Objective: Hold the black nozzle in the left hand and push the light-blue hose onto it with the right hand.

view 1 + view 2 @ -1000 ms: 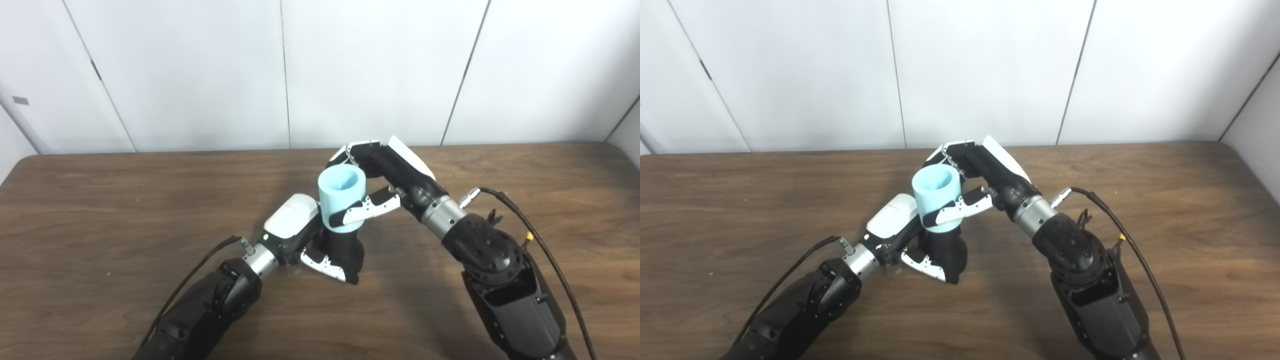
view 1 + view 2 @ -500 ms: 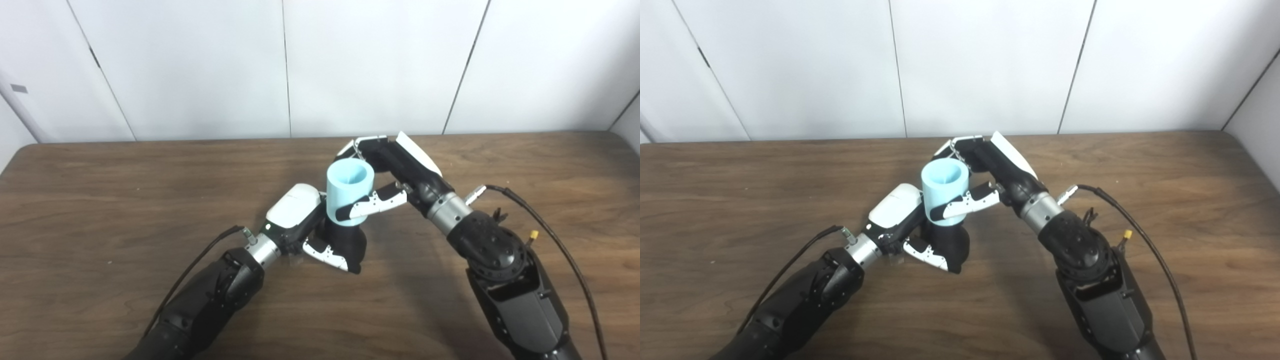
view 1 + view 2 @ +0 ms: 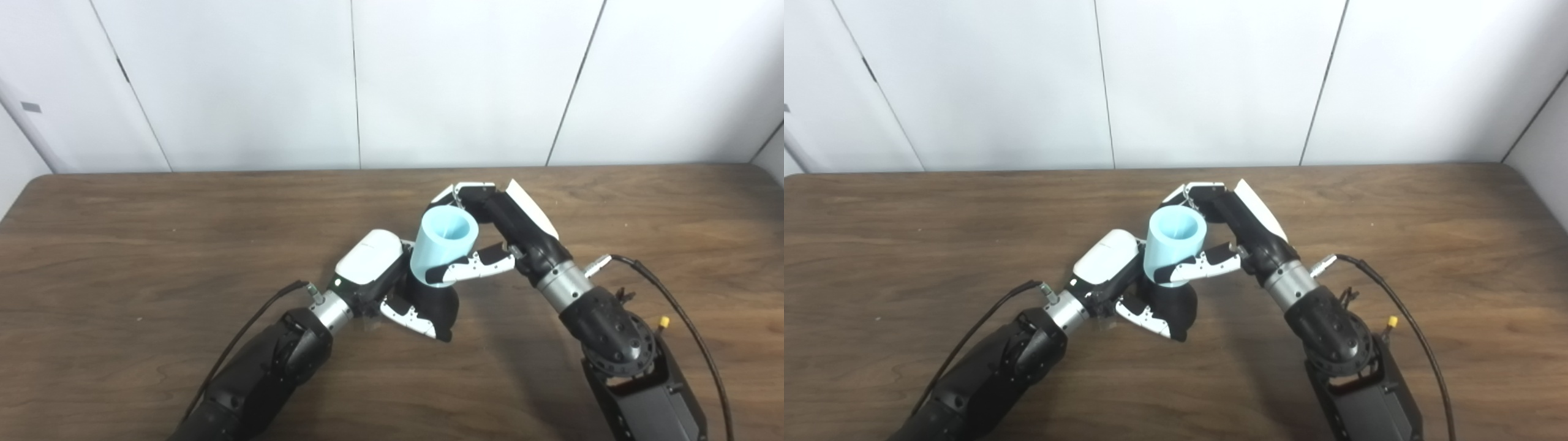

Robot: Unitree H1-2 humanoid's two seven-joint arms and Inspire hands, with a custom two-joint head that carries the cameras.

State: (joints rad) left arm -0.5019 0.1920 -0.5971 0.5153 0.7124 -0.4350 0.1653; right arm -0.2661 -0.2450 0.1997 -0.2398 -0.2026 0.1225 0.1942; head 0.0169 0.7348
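Two hands joined at one hose and nozzle

One light-blue hose [image 3: 442, 247], a short wide tube, sits mouth-up over the black nozzle [image 3: 433, 304] near the middle of the wooden surface [image 3: 122, 257]. Its long axis runs mostly upright but leans, the open top tipped toward the right and the far wall. The open end faces up toward the cameras, showing the hollow pale inside. Its lower end meets the top of the nozzle, whose dark body widens below it and appears to reach down to the surface.

No brand, label or writing can be read on the hose, the nozzle or either hand.

Holding the hose is the right hand [image 3: 490, 236]: fingers curl around the far side of the tube and the thumb presses across its near side, low down. The left hand [image 3: 386, 282] is closed on the nozzle from the left, its white back turned upward and its thumb lying along the nozzle's front base.

White wall panels [image 3: 465, 79] stand behind the surface.
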